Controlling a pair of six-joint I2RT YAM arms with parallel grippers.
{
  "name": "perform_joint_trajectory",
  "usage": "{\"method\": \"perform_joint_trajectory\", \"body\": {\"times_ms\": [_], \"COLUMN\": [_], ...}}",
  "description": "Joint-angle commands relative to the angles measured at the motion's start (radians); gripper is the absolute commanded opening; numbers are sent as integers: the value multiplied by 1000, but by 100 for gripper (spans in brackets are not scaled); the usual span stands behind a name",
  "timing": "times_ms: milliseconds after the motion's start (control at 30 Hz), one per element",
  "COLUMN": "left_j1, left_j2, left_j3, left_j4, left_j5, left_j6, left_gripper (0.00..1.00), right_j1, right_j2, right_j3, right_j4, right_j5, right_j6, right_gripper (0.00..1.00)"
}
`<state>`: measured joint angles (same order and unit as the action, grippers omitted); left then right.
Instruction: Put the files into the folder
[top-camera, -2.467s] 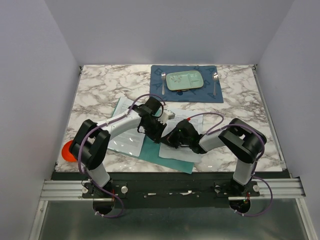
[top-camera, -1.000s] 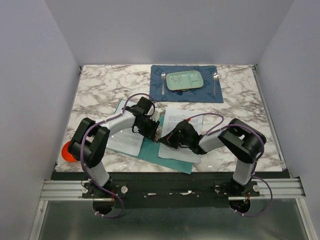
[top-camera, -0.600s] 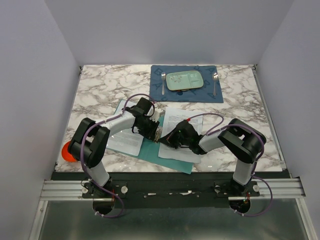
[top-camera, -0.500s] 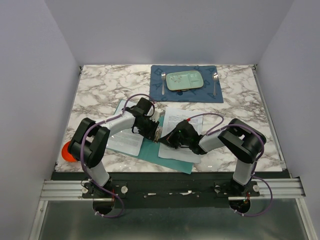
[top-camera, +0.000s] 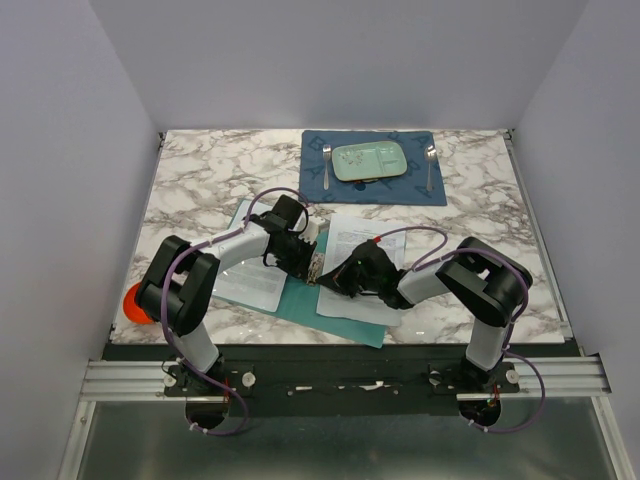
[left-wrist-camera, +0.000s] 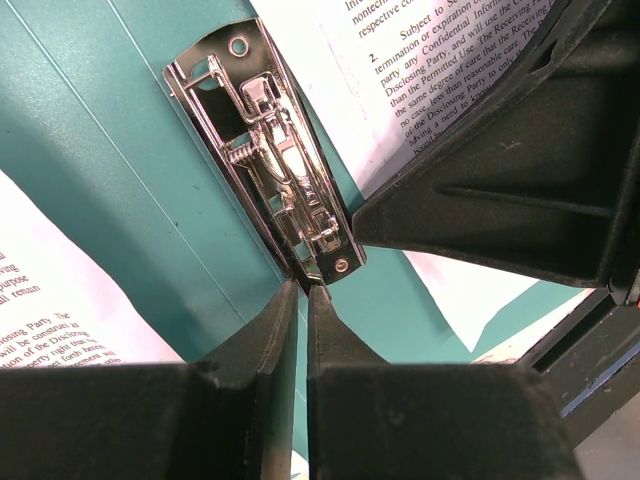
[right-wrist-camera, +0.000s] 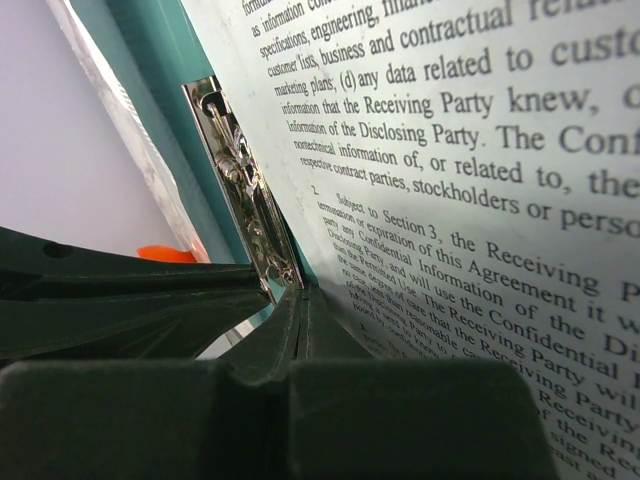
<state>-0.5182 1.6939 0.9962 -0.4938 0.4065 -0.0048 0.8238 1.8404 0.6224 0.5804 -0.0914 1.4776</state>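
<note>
Files (right-wrist-camera: 480, 200) read "Receiving Party", "Disclosing Party", "Confidential Information". They lie on the open folder (left-wrist-camera: 120, 170), either side of its clip (left-wrist-camera: 280, 170). Left gripper (left-wrist-camera: 302, 292), lower than earlier, is narrowed to a slit at the clip's end; right gripper (right-wrist-camera: 300, 295) is closed beside it

Left gripper (left-wrist-camera: 302, 293) at the foot of the folder's (left-wrist-camera: 120, 170) chrome clip (left-wrist-camera: 275, 150)

Its two dark fingers stand a thin slit apart, tips just beside the clip's lower end. The clip lies slantwise on the teal folder. The files (left-wrist-camera: 420, 60) lie on either side of it, and the right gripper (left-wrist-camera: 372, 222) points at the same clip end.
</note>
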Motion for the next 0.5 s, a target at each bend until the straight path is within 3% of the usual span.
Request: {"method": "perform_joint_trajectory", "body": {"times_ms": [0, 467], "left_j1": [7, -8], "left_j2": [43, 88], "left_j3": [-37, -30], "left_j4": [-3, -5], "left_j5": [-47, -95], "left_j6": [23, 16], "left_gripper": [11, 8], "right_j1": [8, 8], "right_j2": [88, 97], "right_j3": [-56, -15], "right_j4": [-317, -343], "right_j5": [85, 85], "right_j6": [-46, -54], "right_gripper": [0, 0]}}
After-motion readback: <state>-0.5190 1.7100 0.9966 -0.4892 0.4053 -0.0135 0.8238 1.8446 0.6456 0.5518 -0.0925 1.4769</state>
